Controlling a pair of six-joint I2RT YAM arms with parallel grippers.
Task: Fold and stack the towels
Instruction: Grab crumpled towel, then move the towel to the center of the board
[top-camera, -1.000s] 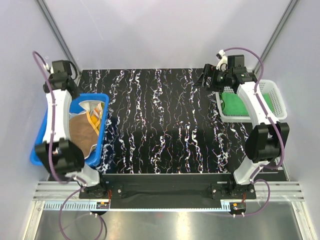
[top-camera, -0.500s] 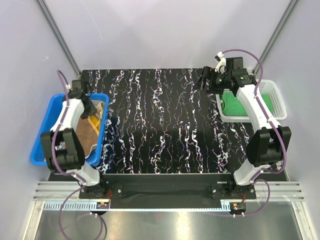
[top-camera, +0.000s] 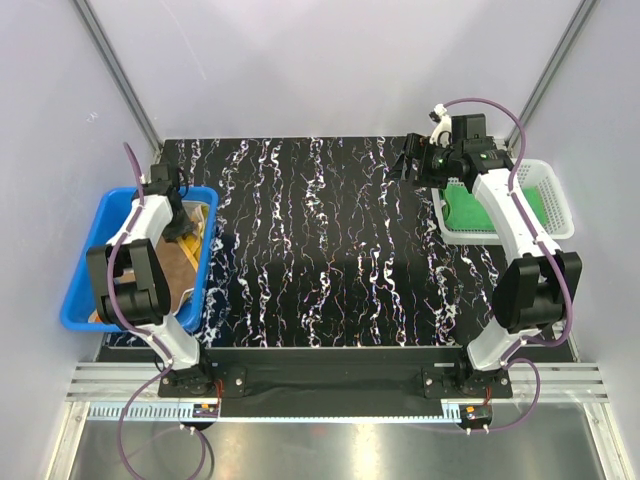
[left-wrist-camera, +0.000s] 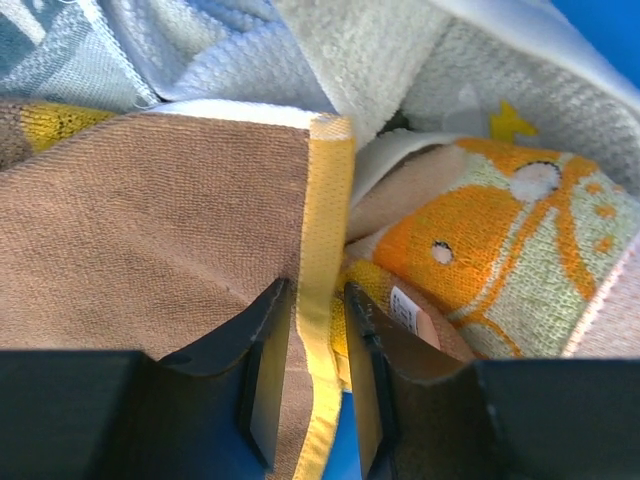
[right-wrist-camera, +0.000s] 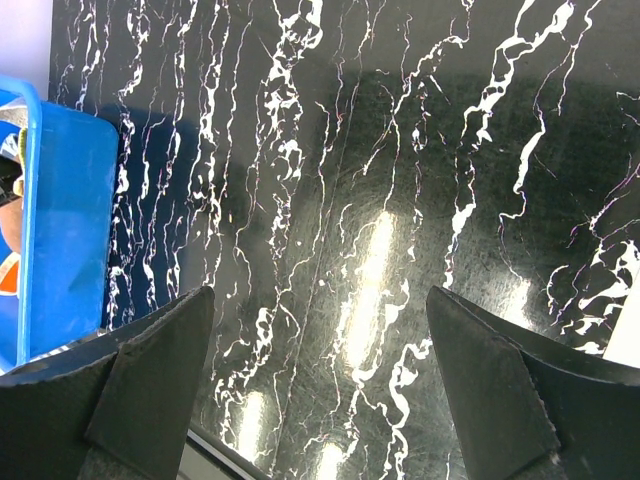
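Far left, the blue bin (top-camera: 82, 262) sits at the table's edge, and the left arm is reaching right down into it. The left tool (left-wrist-camera: 318, 372) is deep among the towels. Its two dark fingers (left-wrist-camera: 268, 380) stand a little apart, one on each side of the yellow hem of the brown towel (left-wrist-camera: 150, 240). The hem runs straight up between them and fills the gap. Whether they are actually squeezing it cannot be told from here.

Just to the right of that hem lies the fox towel (left-wrist-camera: 505, 255), cream with an orange face, crumpled against the bin wall. Pale towels (left-wrist-camera: 355, 45) are bunched above both.

Across the middle, the black marbled table (top-camera: 320, 250) stretches out under the lights.

Over on the right, the right tool (top-camera: 412, 160) hangs above the table with its jaws spread wide, and nothing is between them. Just beside it stands the white basket (top-camera: 558, 200), with a green towel (top-camera: 478, 207) lying flat inside.
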